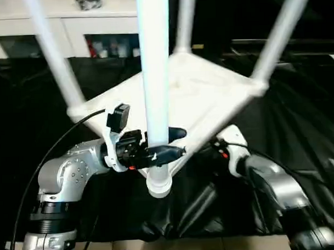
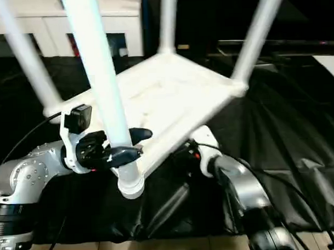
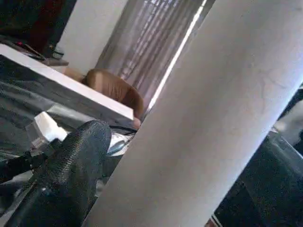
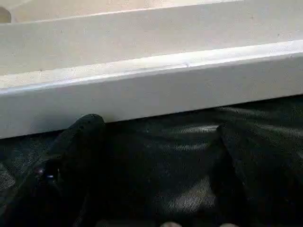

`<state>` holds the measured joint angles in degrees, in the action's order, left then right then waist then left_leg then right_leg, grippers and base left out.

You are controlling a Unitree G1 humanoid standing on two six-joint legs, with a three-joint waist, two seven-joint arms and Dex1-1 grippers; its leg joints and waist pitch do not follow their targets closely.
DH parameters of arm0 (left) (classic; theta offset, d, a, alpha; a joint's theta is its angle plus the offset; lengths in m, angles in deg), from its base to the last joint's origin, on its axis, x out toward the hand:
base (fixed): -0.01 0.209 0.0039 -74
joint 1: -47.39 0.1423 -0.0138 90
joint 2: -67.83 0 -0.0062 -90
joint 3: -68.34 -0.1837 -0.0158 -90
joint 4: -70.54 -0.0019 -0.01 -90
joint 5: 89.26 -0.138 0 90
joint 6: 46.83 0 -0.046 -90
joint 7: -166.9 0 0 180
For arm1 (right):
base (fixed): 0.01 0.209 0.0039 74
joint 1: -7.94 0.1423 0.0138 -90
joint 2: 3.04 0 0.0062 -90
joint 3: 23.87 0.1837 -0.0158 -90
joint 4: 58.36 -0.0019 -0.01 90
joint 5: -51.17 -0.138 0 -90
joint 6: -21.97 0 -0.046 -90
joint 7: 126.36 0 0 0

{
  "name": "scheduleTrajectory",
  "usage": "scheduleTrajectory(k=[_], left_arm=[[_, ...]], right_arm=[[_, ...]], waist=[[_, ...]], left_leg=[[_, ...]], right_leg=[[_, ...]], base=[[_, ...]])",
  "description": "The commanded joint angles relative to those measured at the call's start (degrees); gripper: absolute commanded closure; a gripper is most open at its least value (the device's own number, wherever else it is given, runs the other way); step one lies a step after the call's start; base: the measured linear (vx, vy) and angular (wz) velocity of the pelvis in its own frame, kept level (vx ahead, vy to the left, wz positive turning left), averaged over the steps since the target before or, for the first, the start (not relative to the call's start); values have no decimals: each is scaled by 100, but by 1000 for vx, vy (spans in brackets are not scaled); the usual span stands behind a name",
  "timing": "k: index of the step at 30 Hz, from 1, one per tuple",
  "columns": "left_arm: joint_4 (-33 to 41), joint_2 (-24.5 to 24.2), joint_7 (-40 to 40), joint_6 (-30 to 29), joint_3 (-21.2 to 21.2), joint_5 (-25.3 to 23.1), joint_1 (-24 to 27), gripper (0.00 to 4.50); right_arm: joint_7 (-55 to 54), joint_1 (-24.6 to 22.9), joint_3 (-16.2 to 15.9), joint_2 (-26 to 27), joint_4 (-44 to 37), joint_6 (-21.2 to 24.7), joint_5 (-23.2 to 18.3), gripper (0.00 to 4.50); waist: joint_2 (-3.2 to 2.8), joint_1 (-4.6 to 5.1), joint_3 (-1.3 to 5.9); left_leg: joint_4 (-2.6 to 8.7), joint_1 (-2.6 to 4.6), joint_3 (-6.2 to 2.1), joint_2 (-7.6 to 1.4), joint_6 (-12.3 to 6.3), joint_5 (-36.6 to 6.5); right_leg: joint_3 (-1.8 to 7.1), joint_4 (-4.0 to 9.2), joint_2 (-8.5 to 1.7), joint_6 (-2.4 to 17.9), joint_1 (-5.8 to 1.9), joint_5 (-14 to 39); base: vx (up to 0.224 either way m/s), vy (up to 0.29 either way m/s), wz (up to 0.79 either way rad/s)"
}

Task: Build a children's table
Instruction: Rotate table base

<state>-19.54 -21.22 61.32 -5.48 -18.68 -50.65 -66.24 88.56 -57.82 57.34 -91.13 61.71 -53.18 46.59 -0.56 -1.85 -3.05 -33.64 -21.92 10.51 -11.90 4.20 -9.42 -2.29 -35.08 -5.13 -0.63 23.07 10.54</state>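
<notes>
nearest leg, seated in the upturned tabletop on black cloth, sits between the spread fingers of the left gripper, right gripper open at the rim; careless withdrawal may knock this leg askew.

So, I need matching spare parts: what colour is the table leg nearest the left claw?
White: the leg is plain white, clearest in the left eye view, standing between the left claw's black fingers.

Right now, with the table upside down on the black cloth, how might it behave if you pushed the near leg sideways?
The near leg is long, so it probably gives strong leverage. The tabletop looks like thin plastic, likely light, so it may slide or tip. The black cloth might bunch beneath it.
</notes>
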Motion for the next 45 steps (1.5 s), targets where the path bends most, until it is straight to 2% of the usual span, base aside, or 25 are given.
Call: scheduleTrajectory(k=[1,2,3,4,5,8,12,14,18,21,24,25,30,32,34,37,38,40,41,42,44,45], left_arm=[[223,114,-74,-77,-280,152,-13,0],[191,150,-83,-69,-282,156,-49,0],[188,160,-90,-75,-279,161,-57,0],[188,160,-90,-75,-279,161,-57,0],[148,201,-109,-57,-300,140,-97,0],[109,301,-151,-19,-378,162,-150,0],[48,442,-282,63,-458,139,-213,0],[-11,530,-336,140,-508,93,-254,0],[-207,663,-451,385,-576,-105,-341,0],[-126,720,-396,316,-644,-38,-347,0],[36,701,-360,214,-703,54,-323,0],[82,559,-287,152,-669,120,-301,0],[162,166,-100,-12,-495,250,-213,0],[132,21,-100,3,-399,204,-156,0],[125,-18,-108,10,-364,188,-127,0],[146,-138,-124,-28,-251,193,-17,0],[280,-175,-237,-101,-157,304,144,0],[364,-179,-302,-135,-135,365,224,0],[507,-174,-375,-224,-110,489,336,0],[662,-171,-429,-316,-94,606,450,0],[755,-169,-462,-377,-82,670,516,0],[985,-182,-502,-505,-54,839,672,0]], right_arm=[[157,189,-279,255,270,-111,37,5],[220,317,-320,350,469,-206,68,5],[236,351,-327,374,532,-242,81,5],[236,351,-327,374,532,-242,81,5],[286,454,-365,458,701,-325,108,5],[382,659,-428,626,1112,-549,166,5],[485,815,-412,820,1445,-770,206,5],[475,885,-415,904,1617,-867,252,5],[448,1025,-341,1004,1960,-1056,327,5],[416,1071,-338,1046,2042,-1134,363,5],[319,1075,-380,1015,2074,-1244,491,5],[291,1016,-366,921,2006,-1296,540,5],[375,789,-210,610,1697,-1314,483,5],[373,675,-122,434,1560,-1285,451,5],[371,638,-87,367,1519,-1283,445,5],[354,530,47,151,1395,-1261,440,5],[330,440,171,-68,1233,-1260,453,5],[333,405,230,-153,1149,-1249,436,5],[327,355,304,-251,1015,-1222,403,5],[353,315,368,-334,889,-1171,357,5],[372,290,397,-387,810,-1139,331,5],[403,252,466,-512,669,-1055,280,5]], waist=[[-8,-32,330],[38,-18,338],[2,-23,333],[2,-14,327],[32,-13,336],[27,31,315],[45,66,311],[49,84,292],[49,150,284],[33,170,297],[17,183,306],[33,188,309],[34,179,317],[31,145,330],[34,137,334],[26,86,347],[74,72,351],[56,52,356],[191,52,360],[156,11,363],[139,-34,364],[278,-19,368]], left_leg=[[430,94,-19,-44,60,-1749],[425,86,-15,-44,52,-1745],[428,96,-24,-45,65,-1781],[433,92,-25,-45,74,-1796],[436,93,-26,-50,83,-1787],[463,60,-60,-39,148,-1988],[464,95,-75,-40,167,-2224],[455,135,-75,-38,165,-2414],[473,129,-125,-35,212,-2697],[490,126,-138,-44,210,-2729],[500,126,-133,-52,189,-2694],[497,135,-117,-53,152,-2661],[486,139,-98,-42,82,-2535],[471,169,-67,-51,19,-2300],[468,151,-58,-50,-8,-2169],[451,166,-24,-51,-60,-1882],[449,141,-26,-57,-84,-1736],[436,158,-9,-57,-120,-1615],[424,138,14,-64,-158,-1487],[422,131,-1,-62,-171,-1413],[411,139,16,-57,-224,-1217],[405,117,30,-59,-257,-1168]], right_leg=[[135,471,-169,1171,-241,1728],[134,475,-173,1168,-245,1737],[133,473,-180,1170,-234,1807],[133,478,-174,1160,-234,1822],[134,475,-172,1152,-239,1767],[105,480,-179,1104,-265,2005],[106,512,-183,1044,-235,2229],[106,553,-180,1029,-194,2450],[65,589,-185,919,-195,2801],[52,587,-183,975,-209,2592],[53,558,-170,1116,-213,2249],[57,555,-168,1196,-209,2095],[69,547,-168,1227,-216,2045],[86,527,-160,1314,-211,1738],[89,510,-165,1365,-231,1621],[99,481,-147,1469,-236,1247],[100,460,-162,1472,-272,1189],[104,462,-155,1486,-258,1140],[106,460,-142,1465,-278,1059],[107,428,-163,1461,-297,1041],[109,429,-151,1432,-275,967],[106,433,-143,1408,-290,936]], base=[[0,0,0],[0,0,0],[0,0,0],[0,0,0],[0,0,0],[0,0,0],[0,0,0],[0,0,0],[0,0,0],[0,0,0],[0,0,0],[0,0,0],[0,0,0],[0,0,0],[0,0,0],[0,0,0],[0,0,0],[0,0,0],[0,0,0],[0,0,0],[0,0,0],[0,0,0]])
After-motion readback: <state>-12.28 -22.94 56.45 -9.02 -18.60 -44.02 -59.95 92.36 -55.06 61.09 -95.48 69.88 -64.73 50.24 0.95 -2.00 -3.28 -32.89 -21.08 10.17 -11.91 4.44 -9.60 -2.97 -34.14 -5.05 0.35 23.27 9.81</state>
